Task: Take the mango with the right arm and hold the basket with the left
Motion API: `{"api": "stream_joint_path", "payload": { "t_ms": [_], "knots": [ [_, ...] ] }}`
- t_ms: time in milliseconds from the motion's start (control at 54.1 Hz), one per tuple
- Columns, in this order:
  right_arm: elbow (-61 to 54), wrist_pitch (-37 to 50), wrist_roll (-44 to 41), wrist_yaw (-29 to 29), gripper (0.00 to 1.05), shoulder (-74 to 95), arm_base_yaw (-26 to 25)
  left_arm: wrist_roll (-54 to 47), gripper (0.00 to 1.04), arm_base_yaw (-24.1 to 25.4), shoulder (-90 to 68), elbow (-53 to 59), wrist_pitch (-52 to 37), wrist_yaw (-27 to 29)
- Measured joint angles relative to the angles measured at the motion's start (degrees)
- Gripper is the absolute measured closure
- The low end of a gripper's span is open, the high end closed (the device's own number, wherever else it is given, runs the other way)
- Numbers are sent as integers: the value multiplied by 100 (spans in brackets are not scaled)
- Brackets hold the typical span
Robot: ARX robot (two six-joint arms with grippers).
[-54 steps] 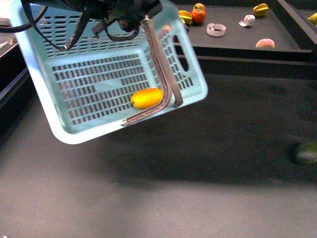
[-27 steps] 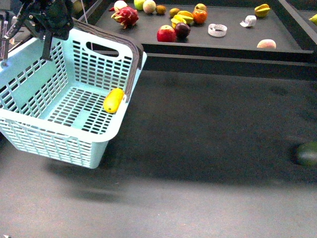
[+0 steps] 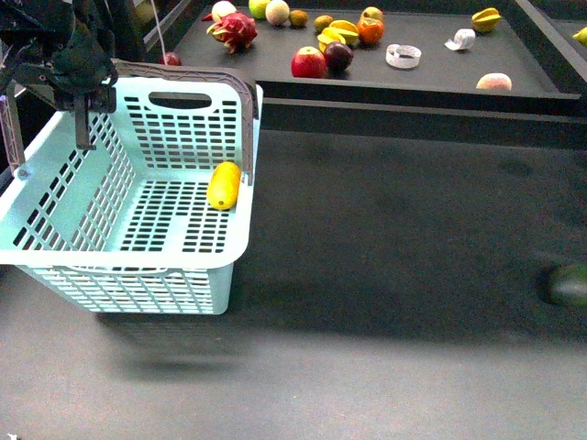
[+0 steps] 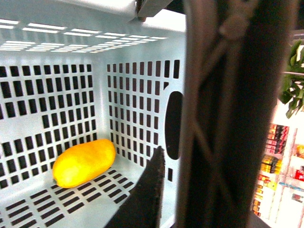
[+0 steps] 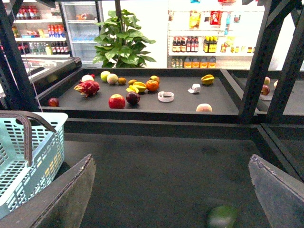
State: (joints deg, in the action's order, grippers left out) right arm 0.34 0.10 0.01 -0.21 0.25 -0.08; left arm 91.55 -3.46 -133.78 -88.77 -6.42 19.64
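The basket point(image 3: 128, 229) is hanging above the dark table point(image 3: 385, 302) at the near left of the front view, roughly at 9 o'clock from the picture's centre, and the mango point(image 3: 224, 185) is lying on its slotted floor against the right-hand wall, just below the grey-brown handle point(image 3: 246, 119). The mango's long axis is running nearly from 12 to 6 o'clock in that view, tilted slightly toward 1 o'clock at its far end. In the left wrist view the mango point(image 4: 84, 162) is resting in the floor corner, touching or almost touching the wall. The left hand point(image 3: 81, 87) is hanging over the basket's far left rim, at about 10 o'clock from the mango; it appears to be gripping a handle, since a dark strap is filling the left wrist view, but the jaws are not showing clearly, so their state cannot be told. The right hand point(image 5: 171, 199) is standing with its two fingers wide apart and nothing between them, well away from the basket, which is lying at about 9 o'clock in its own camera. The mango is therefore judged nearer the left arm. Farther off, at 4 o'clock on the table, a dark green fruit point(image 3: 569, 284) is lying alone, and beyond it a raised tray point(image 3: 431, 78) is carrying assorted fruit.
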Motion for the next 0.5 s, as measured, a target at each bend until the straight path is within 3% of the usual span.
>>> {"api": "stream_joint_path", "payload": {
  "t_ms": [259, 388, 443, 499],
  "knots": [
    [0, 0, 0, 0, 8, 0, 0, -306, 42, 9, 214, 358, -96, -70],
    [0, 0, 0, 0, 8, 0, 0, -739, 13, -44, 715, 839, -192, 59],
    [0, 0, 0, 0, 8, 0, 0, -846, 6, -66, 1003, 951, -328, 61],
    [0, 0, 0, 0, 8, 0, 0, -951, 9, -87, 1311, 1019, -400, 44]
  ]
}}
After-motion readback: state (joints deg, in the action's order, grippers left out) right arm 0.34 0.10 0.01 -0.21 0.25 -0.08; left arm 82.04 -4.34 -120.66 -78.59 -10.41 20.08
